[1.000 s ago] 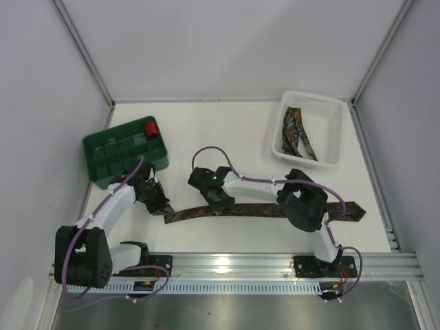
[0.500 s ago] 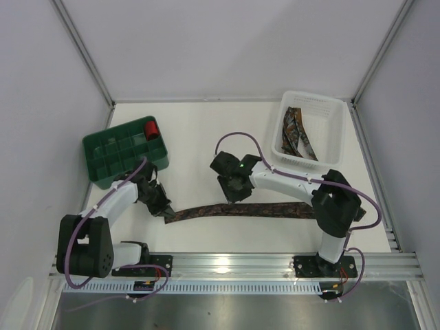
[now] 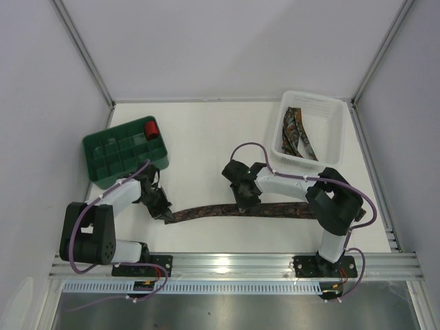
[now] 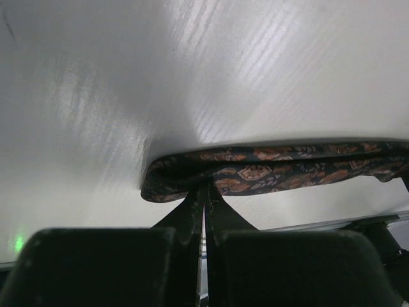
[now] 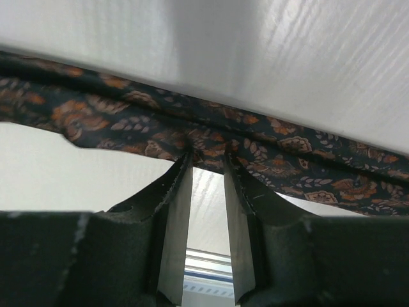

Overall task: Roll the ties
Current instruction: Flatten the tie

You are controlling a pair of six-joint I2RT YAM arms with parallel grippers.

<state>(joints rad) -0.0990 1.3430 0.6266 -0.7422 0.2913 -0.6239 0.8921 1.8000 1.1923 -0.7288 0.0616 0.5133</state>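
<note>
Stretching left to right across the near part of the bench (image 3: 206, 130), one long tie (image 3: 213, 210) lies almost flat, its dark cloth busy with brown and orange figures. Its left end sits a little nearer than the middle, and its right part runs under the right arm's links, with the tip showing just beyond them.

The left hand (image 3: 167, 214) has that left end. In the left wrist view its fingers are brought together until only a thin slit shows between them, and the tie (image 4: 268, 173) folds over their tips (image 4: 204, 192) in a small curl before running off to the right.

The right hand (image 3: 245, 203) comes down on the tie about midway along its visible length. In the right wrist view its two fingers stand a narrow gap apart, and the fabric (image 5: 128, 121) puckers and gathers where their tips (image 5: 208, 160) nip it, so this hand also grips the tie.

At the far right of the bench stands a white basket (image 3: 333, 110) holding other ties (image 3: 297, 134) of the same pattern, lying loose in its left half. At the far left sits a green tray (image 3: 103, 148) divided into compartments, with a small red roll (image 3: 151, 128) in its far right corner. Both are well apart from the tie being held.
</note>
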